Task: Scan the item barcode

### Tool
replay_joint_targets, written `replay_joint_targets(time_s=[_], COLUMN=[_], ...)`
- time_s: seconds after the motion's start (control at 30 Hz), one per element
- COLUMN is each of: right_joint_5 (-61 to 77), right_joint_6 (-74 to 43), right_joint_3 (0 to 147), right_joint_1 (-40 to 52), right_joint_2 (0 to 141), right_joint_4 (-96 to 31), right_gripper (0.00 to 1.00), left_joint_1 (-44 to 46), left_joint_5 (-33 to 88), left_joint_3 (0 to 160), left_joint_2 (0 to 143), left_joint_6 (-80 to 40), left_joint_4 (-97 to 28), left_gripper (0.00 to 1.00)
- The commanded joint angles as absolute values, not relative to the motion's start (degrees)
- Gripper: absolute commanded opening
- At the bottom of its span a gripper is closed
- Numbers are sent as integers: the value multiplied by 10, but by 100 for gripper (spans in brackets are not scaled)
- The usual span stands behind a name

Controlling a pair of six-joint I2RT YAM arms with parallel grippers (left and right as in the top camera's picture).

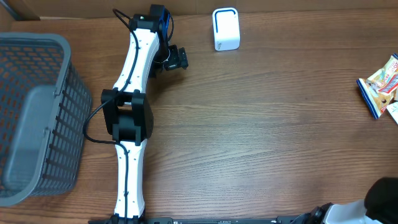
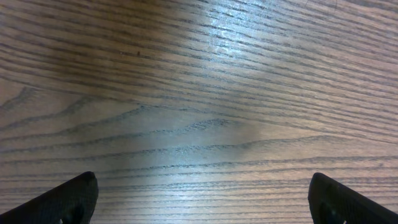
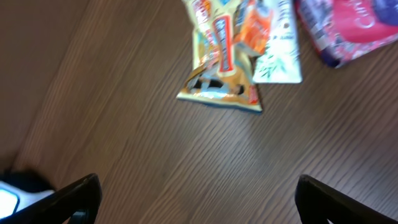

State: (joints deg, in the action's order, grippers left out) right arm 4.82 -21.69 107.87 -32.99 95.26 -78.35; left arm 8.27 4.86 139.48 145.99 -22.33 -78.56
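Snack packet [image 3: 221, 65] lay at the top middle of the right wrist view. The right gripper [image 3: 198, 196] and left gripper [image 2: 202, 196] both stood wide and empty. The packet's writing was too blurry to read.

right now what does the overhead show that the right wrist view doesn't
Only overhead: the grey basket at the left, the white scanner near the far edge, and the left arm. Only right wrist: the right gripper, open over bare wood just short of the packets. Both: the wooden table and the orange snack packet.
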Motion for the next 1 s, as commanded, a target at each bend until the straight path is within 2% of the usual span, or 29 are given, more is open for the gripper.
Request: replay_joint_targets(time_s=[0.0,0.4,0.6,0.97], right_joint_5=[63,65,138,136], right_joint_6=[-192,-198,-199,-199], right_joint_3=[1018,692,677,677], right_joint_1=[-285,-158,-155,-155], right_joint_2=[894,626,620,635], right_joint_4=[-781,-678,-751,-754], right_gripper=[100,100,100,100], left_joint_1=[86,87,86,86], left_joint_5=[44,44,44,44], left_joint_3=[1403,1403,1403,1403], left_joint_2=[1462,1463,1463,1463], left_joint_6=[-223,-223,-223,-223], left_joint_4=[-785,-785,-785,-785], left_gripper=[100,100,100,100])
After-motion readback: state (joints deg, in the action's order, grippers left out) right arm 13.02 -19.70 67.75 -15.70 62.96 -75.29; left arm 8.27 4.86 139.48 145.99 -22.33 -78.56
